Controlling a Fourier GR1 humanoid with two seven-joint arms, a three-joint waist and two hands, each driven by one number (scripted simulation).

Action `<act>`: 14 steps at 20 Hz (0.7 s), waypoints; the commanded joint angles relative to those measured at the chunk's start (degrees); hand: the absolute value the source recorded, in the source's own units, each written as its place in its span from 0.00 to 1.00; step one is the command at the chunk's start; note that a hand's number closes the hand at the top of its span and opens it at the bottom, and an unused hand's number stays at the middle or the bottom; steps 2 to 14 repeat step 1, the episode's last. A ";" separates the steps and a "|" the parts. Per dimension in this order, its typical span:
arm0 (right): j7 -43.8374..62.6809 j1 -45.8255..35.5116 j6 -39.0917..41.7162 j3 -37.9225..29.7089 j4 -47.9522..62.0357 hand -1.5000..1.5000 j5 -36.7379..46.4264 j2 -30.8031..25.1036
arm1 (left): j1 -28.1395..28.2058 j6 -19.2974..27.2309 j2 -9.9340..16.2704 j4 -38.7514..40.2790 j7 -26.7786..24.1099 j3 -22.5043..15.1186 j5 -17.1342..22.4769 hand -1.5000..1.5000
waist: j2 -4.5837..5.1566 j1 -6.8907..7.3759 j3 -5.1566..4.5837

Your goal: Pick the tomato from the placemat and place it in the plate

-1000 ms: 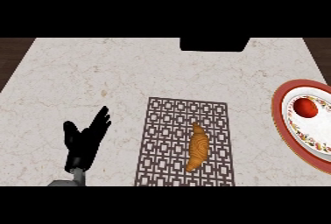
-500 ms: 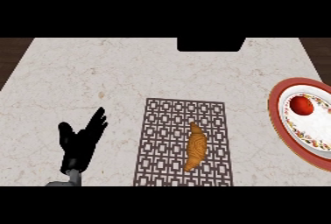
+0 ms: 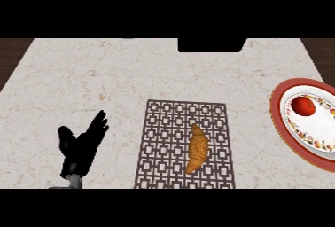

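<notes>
Tomato (image 3: 302,105) already in the plate (image 3: 282,119), lying on the white inner part near its upper left, well apart from the placemat (image 3: 163,146). Plate at the right edge of the counter (image 3: 131,75), red-rimmed with a patterned band, partly cut off by the edge of the view.

On the placemat, only a croissant (image 3: 197,148), lying lengthwise a little right of the mat's middle, tips pointing up and down.

Left hand (image 3: 78,148) at lower left, resting over the bare counter just left of the placemat, not touching it. Fingers straight and spread apart, pointing up and to the right, thumb out to the left; nothing held. Grey forearm barely visible at the bottom edge below it.

Right hand nowhere in view.

Compared with a second ago: plate and tomato sit slightly further left and higher in the view, more of the plate's rim showing; placemat and croissant likewise shifted a touch. Left hand slipped slightly left and lower against the mat, with the same open, spread pose. Tomato in the same spot on the plate as before.

Dark rectangular block (image 3: 211,45) at the top of the counter, centre-right.
</notes>
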 commanded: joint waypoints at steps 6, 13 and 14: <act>-13.21 3.88 10.37 -0.62 0.32 0.00 -0.37 -1.08 | 1.20 -0.68 0.73 0.13 -0.49 1.20 0.98 0.50 | -0.21 -0.57 -0.06; -13.21 3.88 10.37 -0.62 0.32 0.00 -0.37 -1.08 | 1.20 -0.68 0.73 0.13 -0.49 1.20 0.98 0.50 | -0.21 -0.57 -0.06; -13.21 3.88 10.37 -0.62 0.32 0.00 -0.37 -1.08 | 1.20 -0.68 0.73 0.13 -0.49 1.20 0.98 0.50 | -0.21 -0.57 -0.06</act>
